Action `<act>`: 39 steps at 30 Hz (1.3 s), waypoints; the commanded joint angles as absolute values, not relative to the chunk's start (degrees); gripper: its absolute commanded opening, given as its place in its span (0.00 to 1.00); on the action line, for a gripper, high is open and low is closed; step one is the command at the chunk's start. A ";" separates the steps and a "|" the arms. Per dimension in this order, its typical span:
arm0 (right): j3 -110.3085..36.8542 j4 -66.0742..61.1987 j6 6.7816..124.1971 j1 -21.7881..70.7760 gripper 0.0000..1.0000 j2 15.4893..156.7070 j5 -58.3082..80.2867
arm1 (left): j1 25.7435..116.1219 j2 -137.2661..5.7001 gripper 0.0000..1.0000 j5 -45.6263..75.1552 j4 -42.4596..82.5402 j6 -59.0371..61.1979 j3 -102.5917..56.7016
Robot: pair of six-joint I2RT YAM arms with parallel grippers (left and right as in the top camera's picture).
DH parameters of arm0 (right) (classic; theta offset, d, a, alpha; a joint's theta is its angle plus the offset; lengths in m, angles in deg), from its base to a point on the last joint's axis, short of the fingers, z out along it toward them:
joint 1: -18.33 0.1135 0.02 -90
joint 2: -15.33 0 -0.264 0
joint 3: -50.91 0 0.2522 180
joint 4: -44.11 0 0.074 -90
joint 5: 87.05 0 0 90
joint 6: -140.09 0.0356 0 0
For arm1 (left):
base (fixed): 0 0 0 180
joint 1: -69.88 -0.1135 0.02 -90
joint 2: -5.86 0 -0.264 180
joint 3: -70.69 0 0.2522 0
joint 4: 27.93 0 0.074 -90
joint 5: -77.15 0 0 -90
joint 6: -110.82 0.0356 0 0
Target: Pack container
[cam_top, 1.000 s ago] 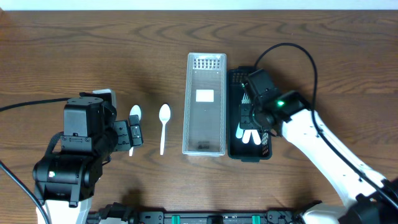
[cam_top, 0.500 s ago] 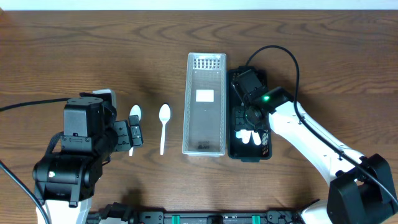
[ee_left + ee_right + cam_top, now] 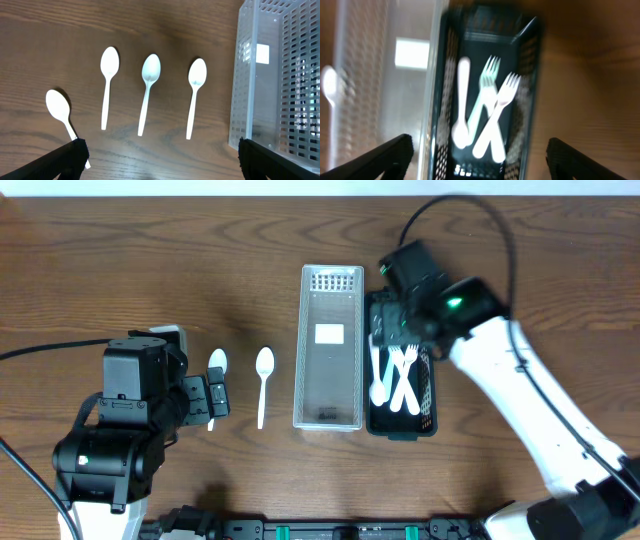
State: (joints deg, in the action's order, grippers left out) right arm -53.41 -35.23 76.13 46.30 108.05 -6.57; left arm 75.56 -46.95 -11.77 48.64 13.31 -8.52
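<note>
While the right gripper (image 3: 480, 142) hangs over the black basket (image 3: 400, 428): fingers spread, nothing between them. Wrist view is blurred, but the gap reads clearly.
Basket contents: one white spoon (image 3: 378, 375) and three forks (image 3: 403, 380), lying lengthwise, forks crossed.
Clear bin (image 3: 331, 280): just left of the basket, long sides together. Looks empty apart from a white label on its floor.
Loose spoons (image 3: 148, 87): four on the surface (image 3: 120, 260), in a rough row left of the clear bin. Overhead shows only two; the others sit under the left arm.
Spoon axis: parallel to the bin's long side, bowls toward the far edge, handles toward the left gripper (image 3: 161, 150). The leftmost one is tilted.
Left gripper state: released, fingers wide apart, empty, hovering just short of the handle ends.
Key relation: the spoons lie straight ahead of the left gripper and its finger line runs across the handles, so I judge a pinch needs little wrist turn.
Nearer arm: left, clearly. The right arm is over the black basket.
Left arm pose: folded back near the front edge, wrist camera looking down on the row.
Right arm pose: reaching in from front right, wrist above the basket's far end.
Progress, my read: loose spoons not yet packed.
</note>
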 commanded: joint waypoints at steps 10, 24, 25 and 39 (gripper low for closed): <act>-53.52 -41.14 79.94 21.97 0.99 93.63 -3.49 | 75.32 -46.87 0.98 -12.23 49.27 13.20 -9.57; -27.34 -28.70 70.69 6.80 0.99 92.95 4.99 | 80.41 -47.41 0.98 -12.27 48.68 11.39 -10.40; -27.08 -28.46 70.67 6.78 0.99 92.95 4.97 | 81.06 -48.37 0.98 -12.27 48.57 10.21 -11.14; -27.01 -28.09 70.14 6.78 0.99 92.95 4.92 | 81.48 -80.46 0.98 -14.39 42.06 9.33 -17.26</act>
State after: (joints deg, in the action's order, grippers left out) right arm -27.01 -28.11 71.26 7.26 93.47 4.64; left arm 81.26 -77.23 -13.30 42.08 10.07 -17.02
